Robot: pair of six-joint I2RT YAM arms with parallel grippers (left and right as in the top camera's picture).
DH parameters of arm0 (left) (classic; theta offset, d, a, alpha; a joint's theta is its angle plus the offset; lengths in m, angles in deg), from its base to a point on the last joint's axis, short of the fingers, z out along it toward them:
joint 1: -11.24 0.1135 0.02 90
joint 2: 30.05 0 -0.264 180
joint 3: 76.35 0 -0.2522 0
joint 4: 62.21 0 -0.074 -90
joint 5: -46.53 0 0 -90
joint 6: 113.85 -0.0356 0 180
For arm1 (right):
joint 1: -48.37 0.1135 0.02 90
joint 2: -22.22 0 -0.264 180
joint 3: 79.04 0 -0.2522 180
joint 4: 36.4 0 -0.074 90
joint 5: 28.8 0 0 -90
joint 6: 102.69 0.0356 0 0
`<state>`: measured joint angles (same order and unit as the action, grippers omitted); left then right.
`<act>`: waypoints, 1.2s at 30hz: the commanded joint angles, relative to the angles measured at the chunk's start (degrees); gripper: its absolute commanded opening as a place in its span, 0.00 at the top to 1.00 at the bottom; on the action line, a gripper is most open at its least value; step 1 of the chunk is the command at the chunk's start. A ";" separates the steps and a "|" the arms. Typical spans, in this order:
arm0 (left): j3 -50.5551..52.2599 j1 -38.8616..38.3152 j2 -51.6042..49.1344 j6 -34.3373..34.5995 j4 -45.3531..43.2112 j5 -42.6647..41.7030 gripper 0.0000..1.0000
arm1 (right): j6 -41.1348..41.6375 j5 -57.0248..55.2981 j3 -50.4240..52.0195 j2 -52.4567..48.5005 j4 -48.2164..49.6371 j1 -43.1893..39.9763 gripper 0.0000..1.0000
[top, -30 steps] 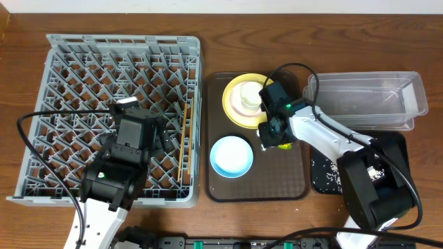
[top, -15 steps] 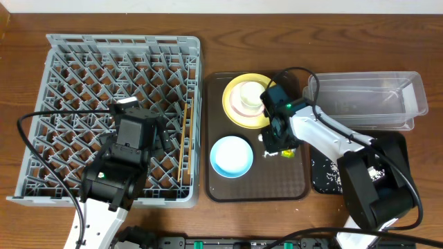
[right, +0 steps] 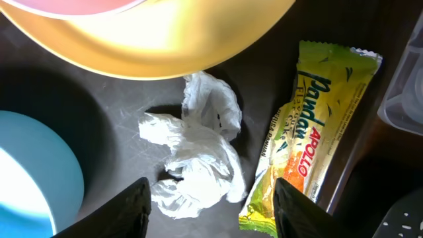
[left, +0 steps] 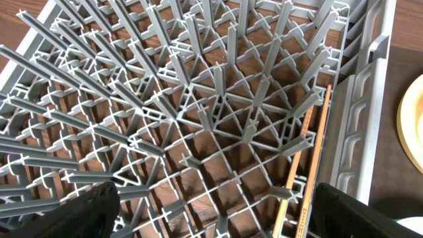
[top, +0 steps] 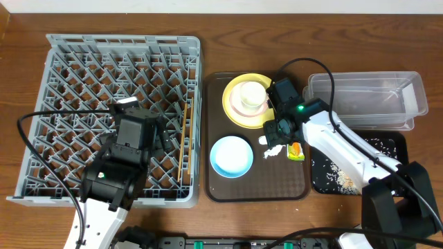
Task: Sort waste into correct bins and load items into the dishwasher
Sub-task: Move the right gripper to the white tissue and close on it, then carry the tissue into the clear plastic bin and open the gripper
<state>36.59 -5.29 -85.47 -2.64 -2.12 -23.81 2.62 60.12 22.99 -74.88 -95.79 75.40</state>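
My right gripper (top: 278, 135) hangs open and empty over the brown serving tray, just above a crumpled white tissue (top: 271, 149). In the right wrist view the tissue (right: 198, 162) lies between my open fingers (right: 218, 213), with the yellow-green snack wrapper (right: 310, 132) just to its right. The wrapper (top: 295, 151) also shows overhead. A cream cup (top: 252, 95) stands on the yellow plate (top: 235, 111), and a light blue bowl (top: 231, 155) sits in front of them. My left gripper (top: 138, 135) is open over the grey dish rack (top: 62, 55). Wooden chopsticks (left: 310, 158) lie in the rack at its right side.
A clear plastic tub (top: 367, 100) stands at the back right. A black tray (top: 331, 176) with white rice crumbs lies in front of it, partly under my right arm. The brown serving tray (top: 228, 190) sits between the rack and the bins.
My right gripper has shifted back and to the right, uncovering the tissue and the wrapper on the brown tray. The left arm has not moved.
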 commanded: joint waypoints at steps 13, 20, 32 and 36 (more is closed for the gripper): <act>-1.05 0.28 -0.07 0.50 0.15 0.72 0.06 | -0.13 -0.94 0.61 -5.40 2.97 3.54 0.36; -1.05 0.28 -0.04 0.50 0.15 0.74 0.06 | -0.07 -3.17 0.61 -9.55 3.69 4.50 0.38; -1.05 0.28 -0.04 0.50 0.15 0.74 0.06 | 0.50 -2.51 0.39 -11.72 3.30 4.98 0.99; -1.05 0.28 -0.04 0.50 0.15 0.74 0.06 | -0.24 -2.56 -1.09 -8.33 0.63 4.74 0.99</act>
<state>36.57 -5.29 -85.47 -2.64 -2.12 -23.81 3.06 57.76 22.73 -84.72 -94.04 80.12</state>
